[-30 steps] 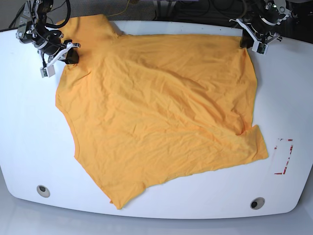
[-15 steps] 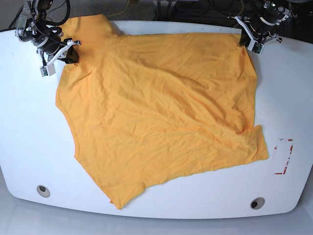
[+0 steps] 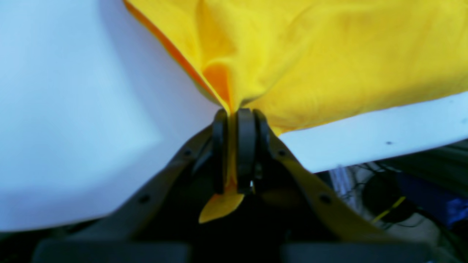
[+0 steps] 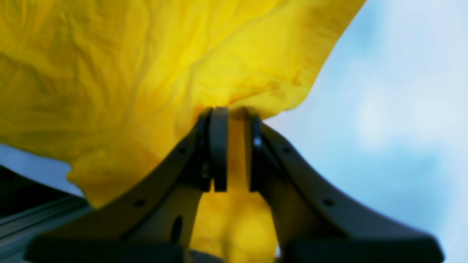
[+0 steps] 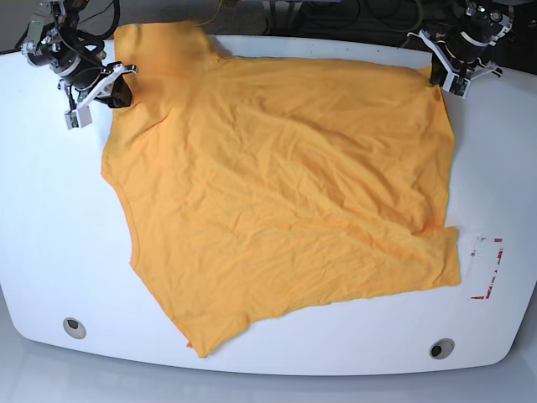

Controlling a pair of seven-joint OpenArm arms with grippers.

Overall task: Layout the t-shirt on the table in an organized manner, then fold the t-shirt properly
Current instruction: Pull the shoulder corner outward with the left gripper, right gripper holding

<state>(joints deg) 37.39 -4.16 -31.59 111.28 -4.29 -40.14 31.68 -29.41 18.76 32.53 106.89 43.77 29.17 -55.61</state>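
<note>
Base view: t-shirt (image 5: 277, 193) lies spread over most of the surface (image 5: 50, 218), skewed, one corner hanging toward the near edge, wrinkles across the middle, far sleeve bunched past the back rim. Left tool (image 5: 442, 74) sits at the far corner on the view's right, jaws clamped tight on a thin pinch of hem, a tab of cloth poking out behind the pads in the left wrist view (image 3: 234, 146). Right tool (image 5: 117, 84) at the far corner on the view's left, jaws nearly closed with a thicker wad of fabric between them (image 4: 236, 146). Step looks like layout by stretching the far edge. To do it well: pull both corners apart evenly and low, keep tension level so the cloth slides flat, square the hem to the surface edge, don't lift high or the loose near corner drags and folds under; red tape outline (image 5: 488, 269) near the hem stays uncovered
</note>
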